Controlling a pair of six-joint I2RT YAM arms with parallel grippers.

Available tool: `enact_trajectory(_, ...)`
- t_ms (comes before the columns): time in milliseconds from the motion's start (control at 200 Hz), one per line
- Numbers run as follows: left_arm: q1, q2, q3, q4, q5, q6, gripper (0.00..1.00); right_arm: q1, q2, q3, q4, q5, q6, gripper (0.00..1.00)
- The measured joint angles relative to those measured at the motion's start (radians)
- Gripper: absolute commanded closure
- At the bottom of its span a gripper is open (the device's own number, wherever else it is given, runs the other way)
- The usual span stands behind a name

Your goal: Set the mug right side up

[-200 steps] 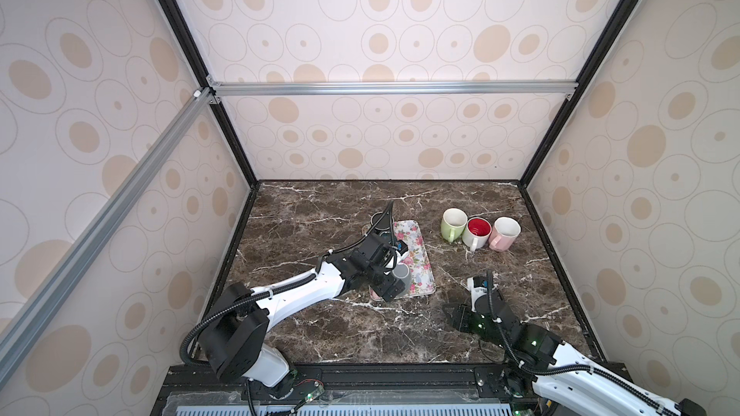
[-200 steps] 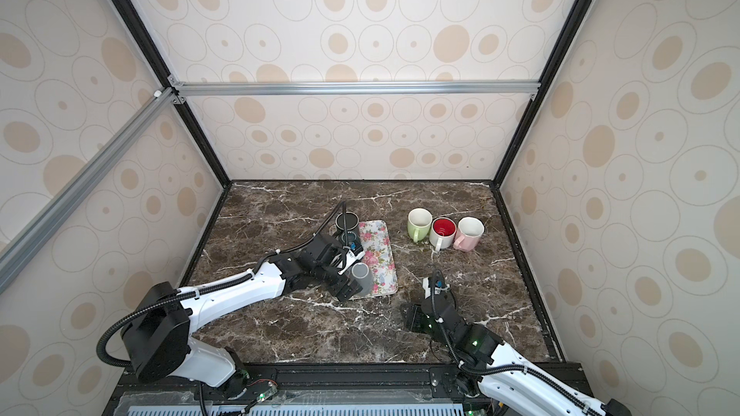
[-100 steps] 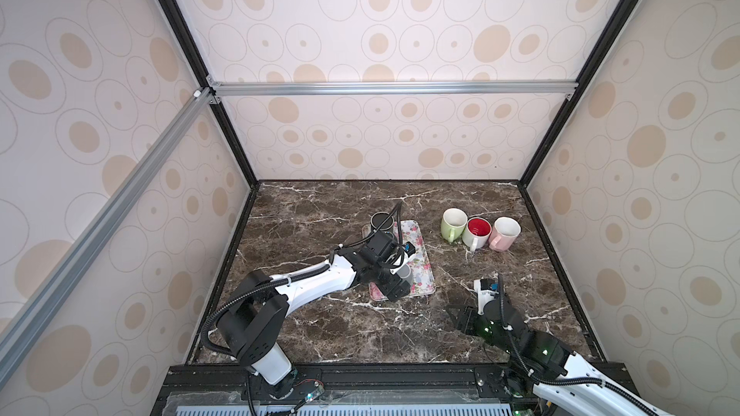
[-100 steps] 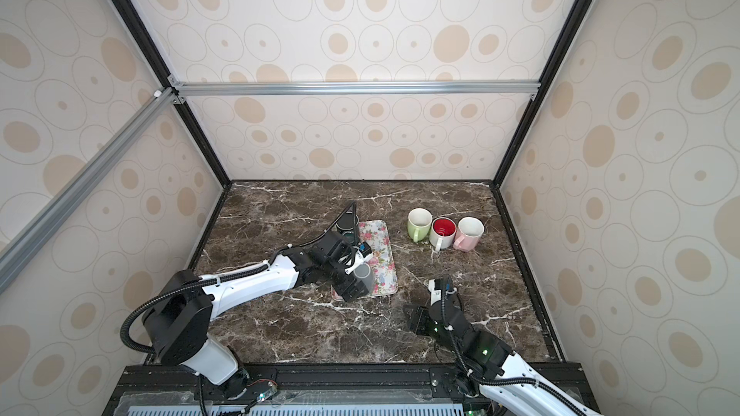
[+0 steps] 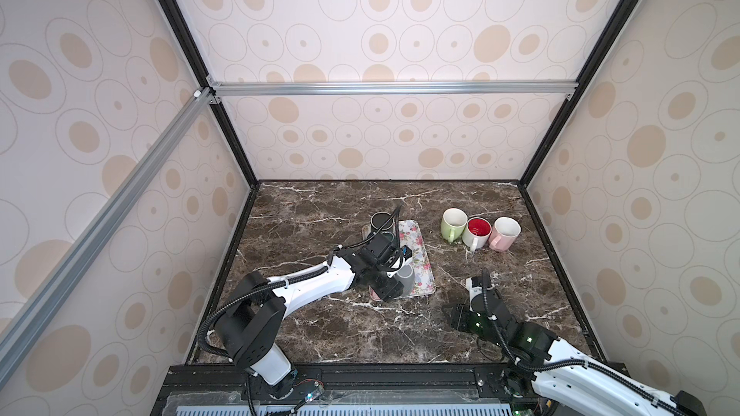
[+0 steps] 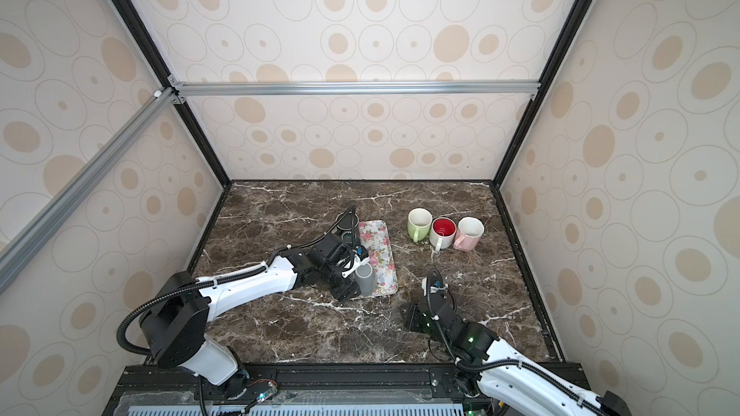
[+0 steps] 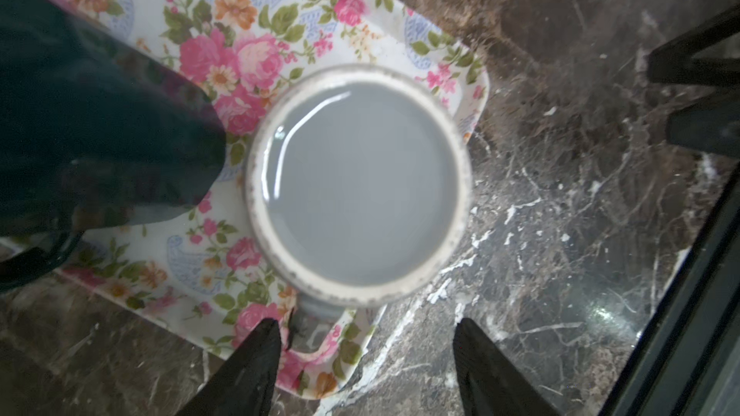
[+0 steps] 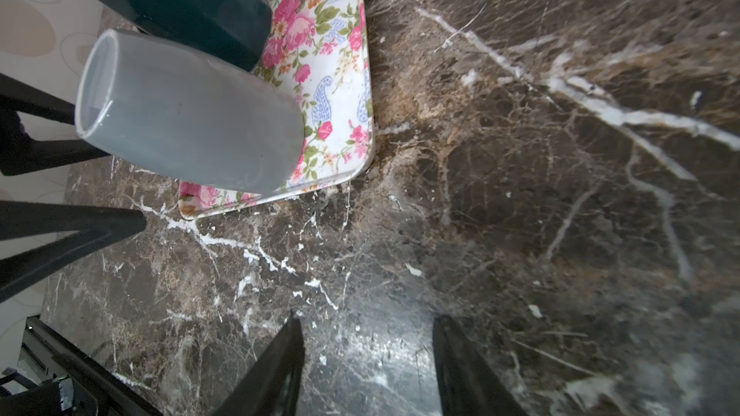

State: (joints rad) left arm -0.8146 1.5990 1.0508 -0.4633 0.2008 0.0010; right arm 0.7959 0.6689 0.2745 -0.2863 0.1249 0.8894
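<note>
Nearest the base: right gripper (image 8: 366,328) parked low over bare marble table (image 5: 320,330), jaws about half apart, nothing between them. Probably kept aside so the tray stays reachable.

Next out: left gripper (image 7: 366,322) hanging above the grey mug (image 7: 360,186), pointing down at it. Fingers spread roughly mug-wide, tips flanking the side where the handle stub shows; no contact visible, so not gripping yet. Looks like a line-up for a pinch across the body or at the handle.

Grey mug itself: upside down, foot ring and base facing up, mouth down on the near corner of the floral tray (image 5: 418,258). Close to the tray's lip, so a sloppy lift could drag the tray.

Just beside it on the tray: dark teal mug (image 7: 100,126), near enough to limit finger clearance on that side. Second dark mug (image 5: 380,220) at the tray's far-left corner; orientation hard to call.

Farthest, right of tray: green mug (image 5: 453,224), red-lined mug (image 5: 477,230), pink mug (image 5: 505,232), all mouth-up in a touching row.
</note>
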Motion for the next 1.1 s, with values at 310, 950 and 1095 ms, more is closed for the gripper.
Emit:
enact_trajectory(310, 0.000, 0.041, 0.025, -0.035, -0.093, 0.004, 0.51, 0.000, 0.159, 0.056, 0.084, -0.033, -0.028, 0.46)
enact_trajectory(950, 0.000, 0.101, 0.091, -0.047, -0.116, 0.003, 0.69, 0.000, 0.165, 0.032, 0.146, -0.038, -0.026, 0.46)
enact_trajectory(1095, -0.002, 0.108, 0.097, -0.047, -0.112, -0.001, 0.75, 0.000, 0.164, 0.027, 0.146, -0.035, -0.026, 0.46)
